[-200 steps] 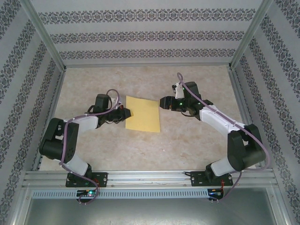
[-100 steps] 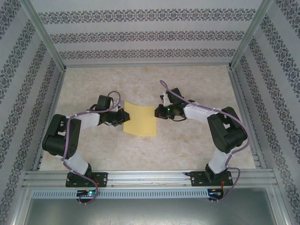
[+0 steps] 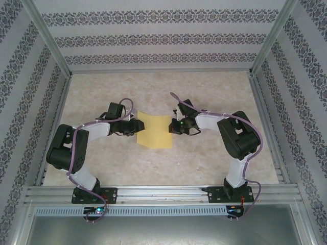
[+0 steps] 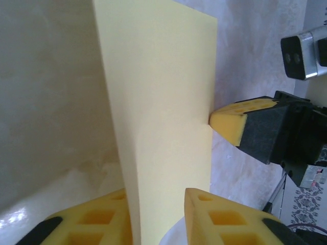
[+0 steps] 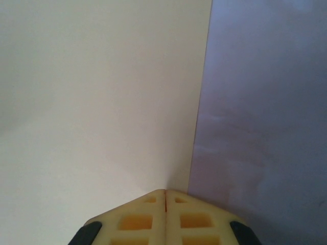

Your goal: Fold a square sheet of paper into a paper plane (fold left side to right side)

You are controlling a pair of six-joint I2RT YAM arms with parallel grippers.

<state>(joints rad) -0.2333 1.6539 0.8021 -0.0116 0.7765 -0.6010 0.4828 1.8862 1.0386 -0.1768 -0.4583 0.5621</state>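
**While the left fingers (image 4: pixel 230 217) straddle the left edge of the sheet (image 3: pixel 155 131), the right fingers (image 5: pixel 135 222) sit closed on its right edge**

Left fingers: narrow gap, tips not meeting. In the left wrist view the sheet's edge runs up between them, in front of one finger and behind the other. Can't tell whether either pad actually touches the paper.

Sheet: pale yellow, unmarked. In the top view it sits on the table (image 3: pixel 214 87) directly between the two sets of fingers. Its left edge is at the left fingertips and its right edge is at the right fingertips. Close to the left fingers it looks slightly bowed rather than dead flat. Toward the right fingers it lies down on the table.

Right fingers: pressed together, seam closed. In the right wrist view the tip sits right at the sheet's edge, with paper spreading off to one side of the tip and bare table on the other. The left wrist view agrees: the yellow tip touches that edge partway along it. Can't tell whether it is pinning the paper down or just resting against it.
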